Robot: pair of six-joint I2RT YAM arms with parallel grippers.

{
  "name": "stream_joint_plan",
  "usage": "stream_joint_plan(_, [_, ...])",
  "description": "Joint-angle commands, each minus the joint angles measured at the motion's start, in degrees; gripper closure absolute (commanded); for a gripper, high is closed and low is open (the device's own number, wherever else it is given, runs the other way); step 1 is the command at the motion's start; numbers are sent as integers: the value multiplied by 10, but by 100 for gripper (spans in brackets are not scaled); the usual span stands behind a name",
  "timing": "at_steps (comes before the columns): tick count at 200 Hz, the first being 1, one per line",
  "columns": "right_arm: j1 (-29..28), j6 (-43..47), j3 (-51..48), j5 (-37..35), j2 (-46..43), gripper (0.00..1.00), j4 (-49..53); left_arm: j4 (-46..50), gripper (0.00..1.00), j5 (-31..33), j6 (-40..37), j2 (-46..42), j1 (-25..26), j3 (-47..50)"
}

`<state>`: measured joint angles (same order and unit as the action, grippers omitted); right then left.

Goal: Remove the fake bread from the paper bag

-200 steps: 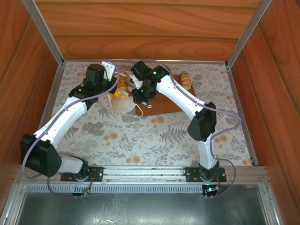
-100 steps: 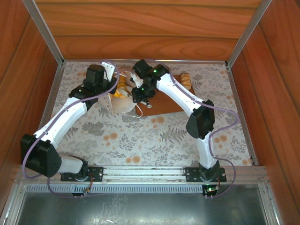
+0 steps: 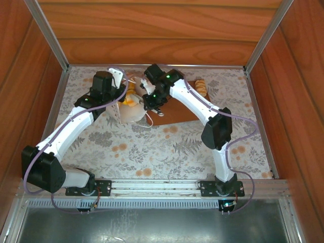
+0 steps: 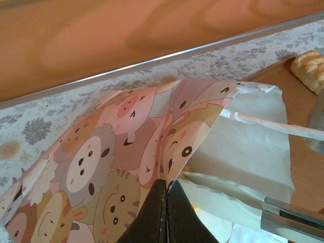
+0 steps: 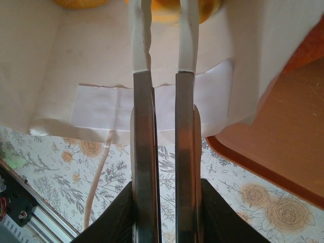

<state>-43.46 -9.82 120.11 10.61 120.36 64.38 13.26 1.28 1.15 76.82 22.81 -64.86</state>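
One table (image 3: 152, 152) under a flowered cloth, walled in wood. Two arms work on it: the left arm (image 3: 71, 126) and the right arm (image 3: 197, 109) both stretch toward the far edge and bend in on each other left of the middle.

One flat brown board (image 3: 177, 114) lies near the far edge, and the right arm crosses over it. One paper bag (image 3: 130, 115) lies on its side at the board's left edge, white inside with cartoon animal faces printed outside.

I count three pieces of fake bread. One striped roll (image 3: 201, 87) sits on the board's far right corner, and two orange pieces (image 5: 81, 2) (image 5: 207, 7) lie deep in the bag.

The left gripper (image 4: 165, 190) is clenched on the bag's printed edge. The right gripper (image 5: 163, 20) reaches into the bag's mouth, holding metal tongs, their white tips at the bread. I cannot tell whether the tongs grip anything. A cord handle (image 5: 98, 177) trails on the cloth beside it.
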Motion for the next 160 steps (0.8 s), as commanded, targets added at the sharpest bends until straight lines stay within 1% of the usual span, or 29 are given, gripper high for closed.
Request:
stream_joint_plan(1, [0, 6, -11, 21, -47, 79, -25, -22, 100, 10, 7, -16, 2, 1])
stream_joint_plan(18, [-3, 5, -18, 22, -61, 81, -29, -21, 100, 12, 9, -13, 3, 1])
stream_joint_plan(49, [-9, 2, -32, 26, -86, 83, -40, -19, 100, 37, 14, -5, 3, -3])
stream_joint_plan(104, [-13, -14, -71, 33, -146, 83, -53, -16, 100, 47, 16, -3, 3, -5])
stream_joint_plan(160, [-13, -32, -147, 21, -236, 83, -55, -16, 100, 53, 17, -2, 3, -8])
